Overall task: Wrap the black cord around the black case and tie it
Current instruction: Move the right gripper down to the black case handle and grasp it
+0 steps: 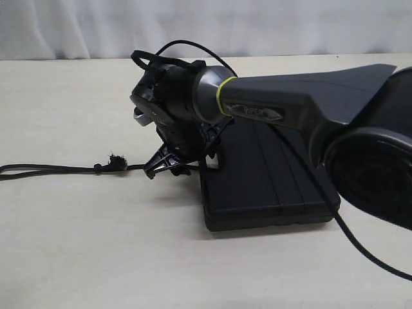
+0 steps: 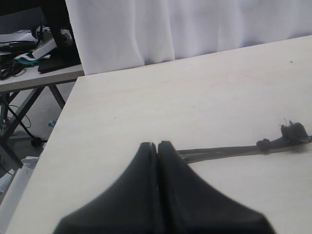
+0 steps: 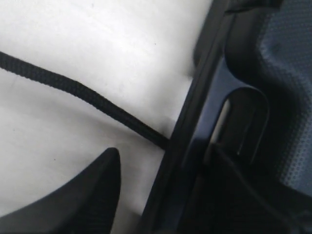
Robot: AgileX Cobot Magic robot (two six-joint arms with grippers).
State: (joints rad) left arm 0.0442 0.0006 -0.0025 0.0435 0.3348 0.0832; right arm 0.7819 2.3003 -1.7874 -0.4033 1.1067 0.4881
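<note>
The black case (image 1: 270,187) lies flat on the table, right of centre. The black cord (image 1: 64,169) runs along the table from the left edge, past its knot and frayed tuft (image 1: 117,161), to the case's left side. My right gripper (image 1: 172,165) hangs open over that side. In the right wrist view the cord (image 3: 83,92) slips under the case's edge (image 3: 187,126) near the handle cut-out (image 3: 239,122). One right finger (image 3: 83,195) shows beside it. My left gripper (image 2: 157,146) is shut. The cord (image 2: 219,152) passes behind its fingers, and no grip on it shows.
The right arm's thick dark body (image 1: 309,109) crosses above the case and hides much of it. A thicker black cable (image 1: 360,251) trails from the arm over the table at lower right. The table's edge (image 2: 58,131) and cluttered benches (image 2: 29,53) lie beyond the left gripper.
</note>
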